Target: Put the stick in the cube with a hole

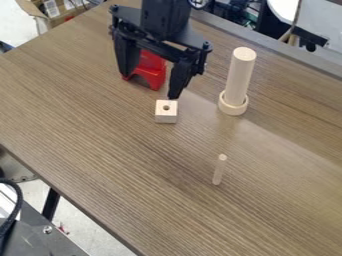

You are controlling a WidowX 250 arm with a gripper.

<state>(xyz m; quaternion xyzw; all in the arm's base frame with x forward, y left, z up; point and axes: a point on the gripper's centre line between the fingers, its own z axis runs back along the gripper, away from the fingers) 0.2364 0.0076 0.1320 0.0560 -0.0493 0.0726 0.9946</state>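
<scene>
Camera view: the gripper hangs at upper centre with its fingers spread wide; I see nothing held. The stick is right of and below centre, apart from the cube, and appears to stand upright. The cube sits just below one fingertip, hole facing up.

Caution: the stick is slender. If I descend off-centre, one finger will probably strike it and tip it over. A grip taken too low may leave too little stick exposed to enter the hole. If the stick is clamped at a slant, expect it to catch on the hole's rim and push the light cube aside. Lowering the gripper where it hangs risks knocking the cube.

Clearances: a red object is behind the fingers; I cannot tell whether they touch it. A tall cylinder stands in a ring at upper right. I would lift first, then pass on its left side. The table offers room to travel at the left and lower right. Its near edge slants from the left side to bottom centre, well apart from the stick.
</scene>
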